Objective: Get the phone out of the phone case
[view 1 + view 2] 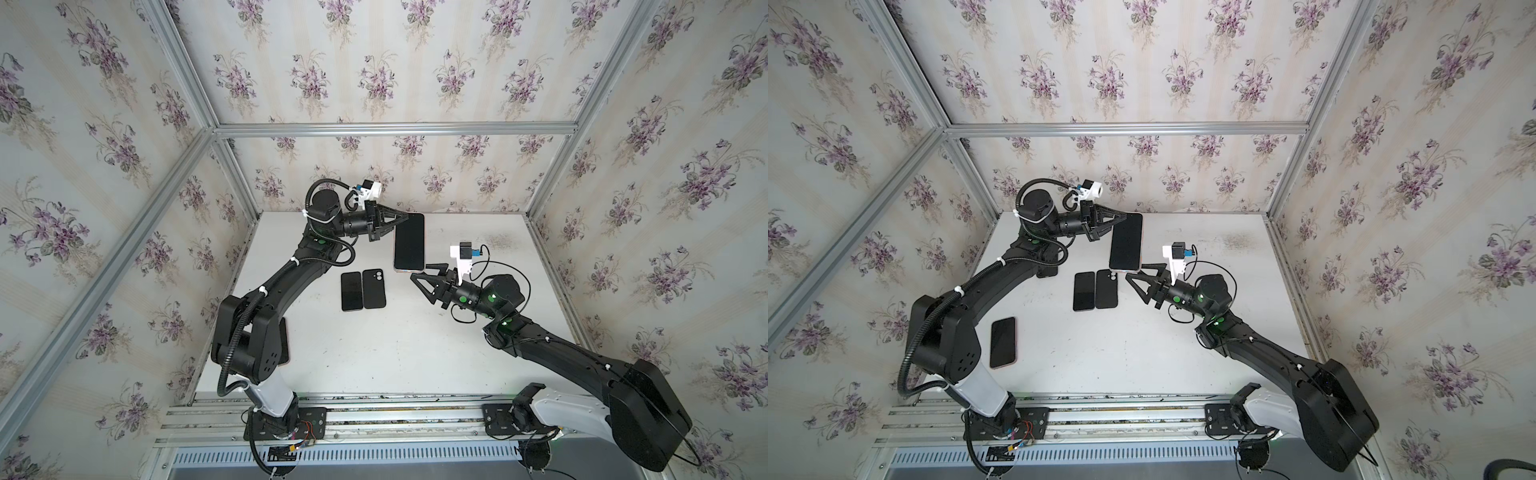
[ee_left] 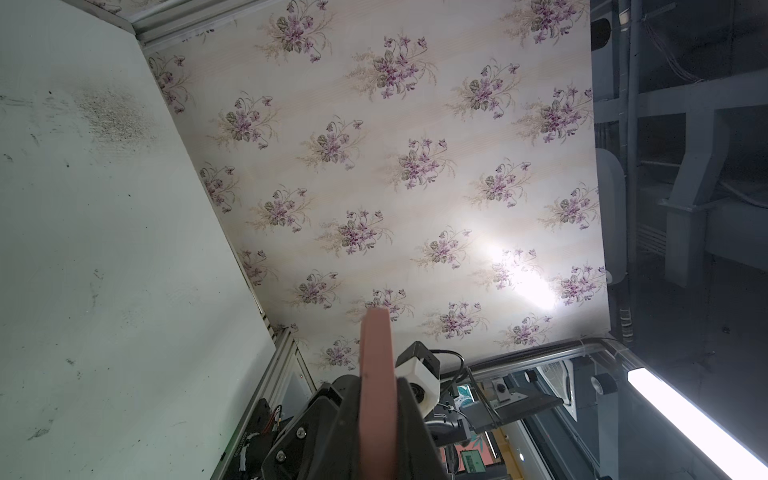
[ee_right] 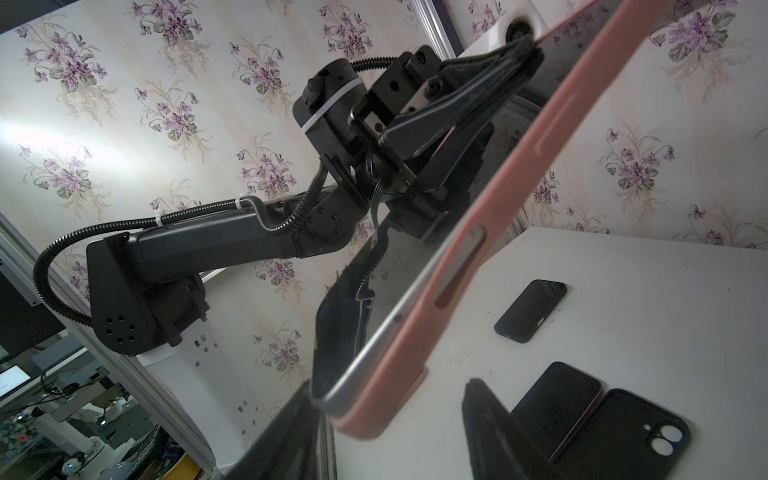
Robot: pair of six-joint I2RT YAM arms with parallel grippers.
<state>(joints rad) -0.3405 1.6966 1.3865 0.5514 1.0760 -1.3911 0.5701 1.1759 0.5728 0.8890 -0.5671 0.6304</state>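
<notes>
- the phone [image 1: 409, 243] sat in the pink case [image 3: 498, 199], up off the table [image 1: 457, 353]
- left gripper [image 1: 402, 218] pinched its far end
- right gripper [image 1: 420, 271] gaped around the near end
- a black case [image 1: 373, 289] lay by another phone [image 1: 351, 291]

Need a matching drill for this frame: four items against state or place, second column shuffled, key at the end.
Column one:
1. pink-cased phone
2. left gripper
3. right gripper
4. black case

Column two:
A. lying flat on the table, camera cutouts up
B. jaws apart around the phone's near end
C. held in the air above the table
D. clamped on the phone's far corner

Pairs: 1-C, 2-D, 3-B, 4-A
</notes>
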